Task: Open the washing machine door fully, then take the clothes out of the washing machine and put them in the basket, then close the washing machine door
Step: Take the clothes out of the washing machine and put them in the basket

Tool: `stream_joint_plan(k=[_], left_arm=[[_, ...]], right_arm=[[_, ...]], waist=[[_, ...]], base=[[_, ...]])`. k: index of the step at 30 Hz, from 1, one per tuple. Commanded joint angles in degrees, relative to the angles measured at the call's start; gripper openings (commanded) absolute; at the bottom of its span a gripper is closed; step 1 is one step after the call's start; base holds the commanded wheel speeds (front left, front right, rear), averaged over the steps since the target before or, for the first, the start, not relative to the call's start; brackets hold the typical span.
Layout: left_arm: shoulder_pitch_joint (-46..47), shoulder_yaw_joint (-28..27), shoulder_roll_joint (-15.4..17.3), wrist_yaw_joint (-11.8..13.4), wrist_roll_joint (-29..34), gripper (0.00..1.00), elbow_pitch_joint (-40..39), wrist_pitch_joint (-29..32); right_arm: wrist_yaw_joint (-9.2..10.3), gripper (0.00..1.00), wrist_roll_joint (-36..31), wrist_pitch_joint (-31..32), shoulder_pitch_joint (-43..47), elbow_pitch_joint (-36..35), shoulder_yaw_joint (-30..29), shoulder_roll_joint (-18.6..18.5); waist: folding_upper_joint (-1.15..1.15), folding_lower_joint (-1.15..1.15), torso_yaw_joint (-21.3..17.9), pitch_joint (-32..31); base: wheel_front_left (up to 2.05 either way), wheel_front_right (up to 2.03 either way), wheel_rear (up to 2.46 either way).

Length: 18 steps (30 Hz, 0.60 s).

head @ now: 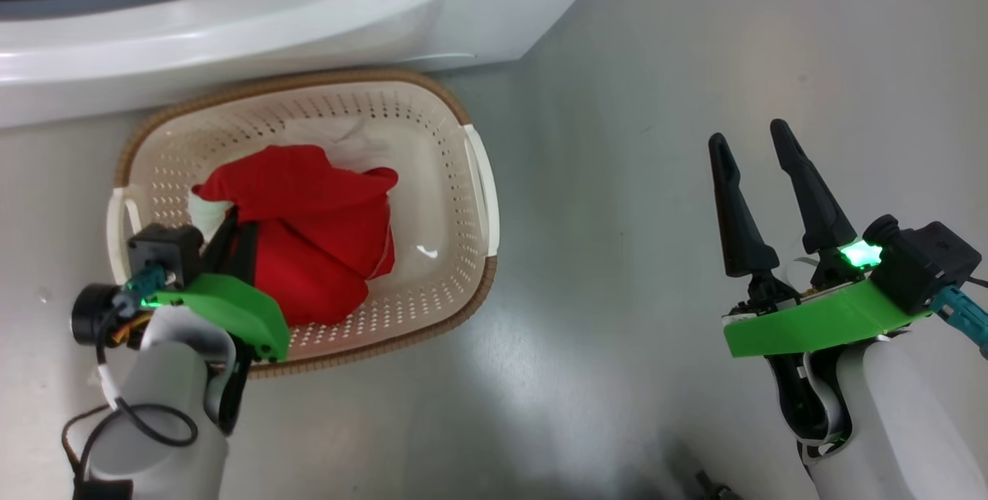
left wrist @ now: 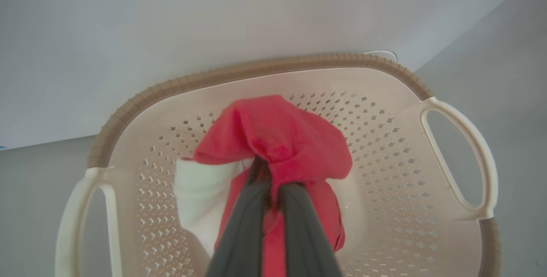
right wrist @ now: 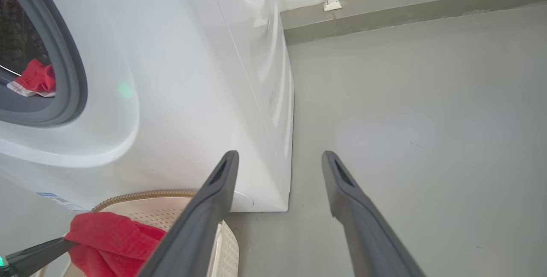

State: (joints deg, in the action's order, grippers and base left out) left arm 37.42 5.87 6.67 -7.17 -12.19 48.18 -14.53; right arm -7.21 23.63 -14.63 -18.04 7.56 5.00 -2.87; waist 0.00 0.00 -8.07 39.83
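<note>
- The clothes are bunching as a red lump with a white patch, sitting inside the basket, left of its middle in the head view and within the rim on every side.
- The left gripper is clamping a fold of the red fabric. In the left wrist view the cloth is draping over the tips, so the garment is lying right at the jaws and spreading ahead of them and below.
- Cannot tell whether the lump is resting on the basket bottom or hanging partly.
- Judgement: letting go here is looking safe, as the fabric would drop within the walls and not over the brown rim.
- The washing machine is standing just behind the basket, its front touching or nearly touching the far rim.
- Another red piece is lying in the drum behind the grey rubber ring, so more unloading is likely waiting.
- The right gripper is hovering with jaws wide apart and holding nothing, well apart from the basket.
- The floor is giving open room on the basket's right side.
</note>
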Motion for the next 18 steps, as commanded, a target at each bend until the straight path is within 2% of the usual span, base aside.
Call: stream_joint_plan(k=[1,12,13,15,16,18], left_arm=[[0.51,-0.72,2.03,-0.32,-0.41,0.00,0.58,-0.47],[5.50,1.04,2.77,-0.32,-2.19,0.00,8.40,-0.47],[5.69,1.01,2.71,-0.32,-2.53,0.08,8.80,-0.47],[5.88,1.07,2.66,-0.32,-2.93,0.38,9.27,-0.47],[5.83,1.19,2.56,-0.32,-3.25,0.99,9.48,-0.47],[5.59,1.37,2.49,-0.32,-3.56,1.00,9.70,-0.47]], right_arm=[[-0.28,1.00,0.11,-0.37,0.25,-1.51,1.63,0.00],[-0.28,1.00,0.06,-0.37,-0.78,-1.86,2.23,0.00],[-0.28,1.00,0.03,-0.37,-0.85,-1.83,2.29,0.00],[-0.28,1.00,-0.07,-0.37,-0.92,-1.74,2.37,0.00],[-0.28,1.00,-0.21,-0.37,-0.89,-1.55,2.39,0.00],[-0.28,1.00,-0.33,-0.37,-0.78,-1.33,2.35,0.00]], waist=[[0.00,0.00,-0.62,2.15],[0.00,0.00,-1.18,4.34],[0.00,0.00,-1.20,4.29],[0.00,0.00,-1.19,4.06],[0.00,0.00,-1.10,3.64],[0.00,0.00,-0.95,3.01]], base=[[0.00,0.00,0.00],[0.00,0.00,0.00],[0.00,0.00,0.00],[0.00,0.00,0.00],[0.00,0.00,0.00],[0.00,0.00,0.00]])
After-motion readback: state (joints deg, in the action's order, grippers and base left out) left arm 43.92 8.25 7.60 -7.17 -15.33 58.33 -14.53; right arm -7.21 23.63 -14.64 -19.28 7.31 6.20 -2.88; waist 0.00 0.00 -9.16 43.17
